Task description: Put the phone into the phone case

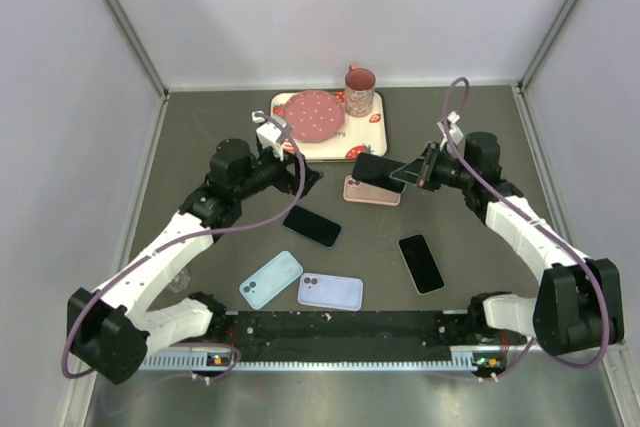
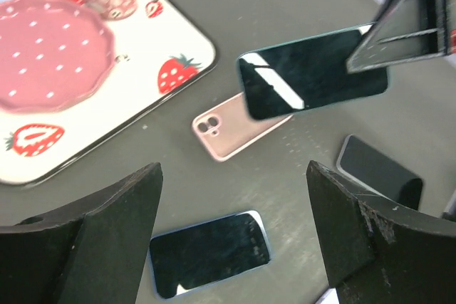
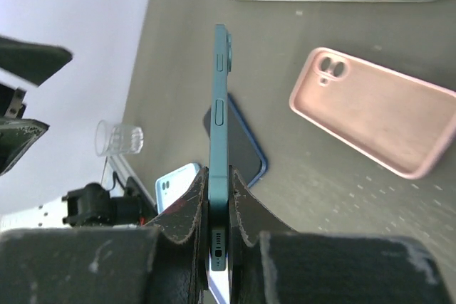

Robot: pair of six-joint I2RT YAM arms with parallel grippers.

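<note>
The phone (image 3: 219, 140), dark glass with a blue rim, is pinched at 1 short end between the right gripper's (image 3: 219, 208) 2 fingers. It hangs well above the pink case (image 1: 372, 191), toward the middle of the tabletop's (image 1: 470, 217) far edge. The right arm reaches in high. The left gripper (image 1: 305, 175) faces it, fingers (image 2: 117, 233) spread wide and holding nothing.

You have a strawberry tray (image 1: 368, 139) at the far side of the tabletop (image 1: 200, 127), carrying a pink dotted plate (image 1: 312, 115) and a patterned mug (image 1: 360, 90). Two dark phones (image 1: 311, 226) (image 1: 421, 263) lie screen up, well apart. A light blue case (image 1: 271, 279) and a lilac case (image 1: 330, 291) lie just beside each other near the front.
</note>
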